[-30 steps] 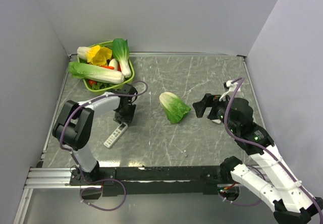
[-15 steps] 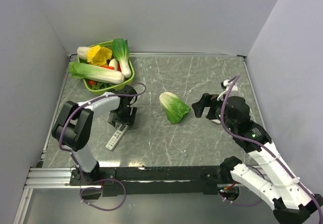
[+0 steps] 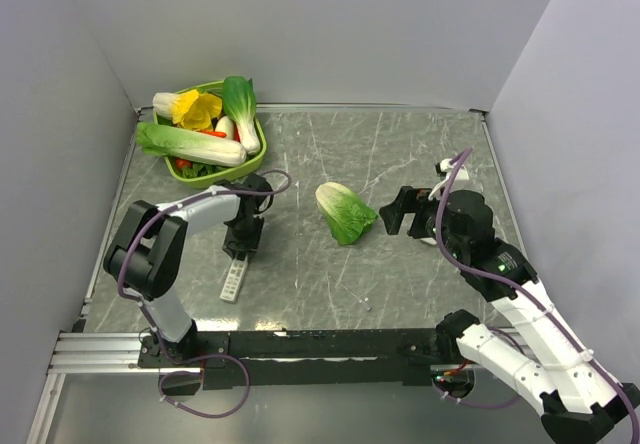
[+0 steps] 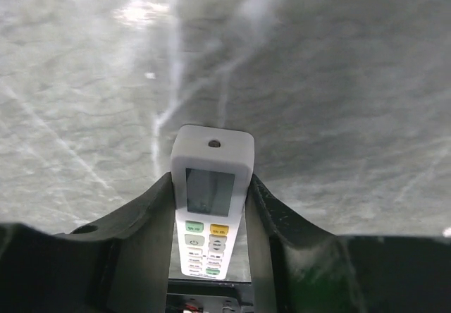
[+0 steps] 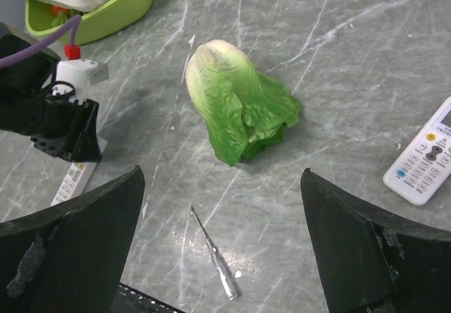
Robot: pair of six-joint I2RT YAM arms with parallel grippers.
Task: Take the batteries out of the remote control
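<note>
left pincer (image 4: 211,182) now clamps the remote control (image 4: 211,211), which has swung straighter; right pincer (image 5: 220,186) stays wide.

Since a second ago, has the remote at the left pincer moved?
Yes: the remote control swung its near end rightward, toward the cabbage side.
</note>
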